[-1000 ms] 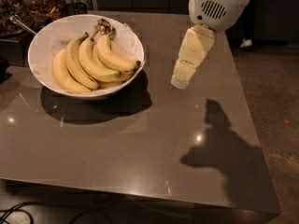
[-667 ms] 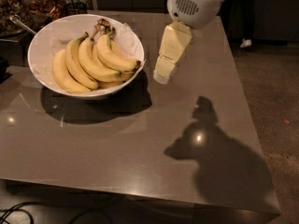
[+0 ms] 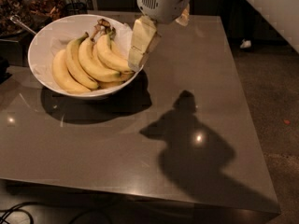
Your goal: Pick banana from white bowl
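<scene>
Camera view: hand [image 3: 136,61] by curved banana [image 3: 111,56]

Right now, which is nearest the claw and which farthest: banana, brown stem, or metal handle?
The claw hangs by the white bowl, right rim.
1. Banana, just left of it.
2. Brown stem, at the bowl's back.
3. Metal handle, far left.
</scene>
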You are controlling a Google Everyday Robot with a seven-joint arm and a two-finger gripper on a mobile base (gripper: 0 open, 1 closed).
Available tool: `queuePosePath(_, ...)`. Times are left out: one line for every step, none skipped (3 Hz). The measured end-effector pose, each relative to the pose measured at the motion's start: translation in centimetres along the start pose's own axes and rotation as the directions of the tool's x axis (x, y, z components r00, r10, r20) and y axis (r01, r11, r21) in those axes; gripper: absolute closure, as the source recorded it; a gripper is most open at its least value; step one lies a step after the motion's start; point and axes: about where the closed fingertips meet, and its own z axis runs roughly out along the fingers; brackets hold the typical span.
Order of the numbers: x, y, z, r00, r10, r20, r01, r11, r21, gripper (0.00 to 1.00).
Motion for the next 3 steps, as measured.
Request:
queuePosePath(-2.1, 0.1, 0.1, 0.999, 0.032, 0.013, -0.032, 0.9995, -0.001, 0.17)
queuePosePath(-4.5, 0.4, 0.1, 0.999, 0.023, 0.034, -0.023, 0.9996, -0.016, 0.21)
queuePosePath(-7.4, 1.1, 0.4, 0.998, -0.012, 0.054, 0.014, 0.9994, -0.031, 0.27)
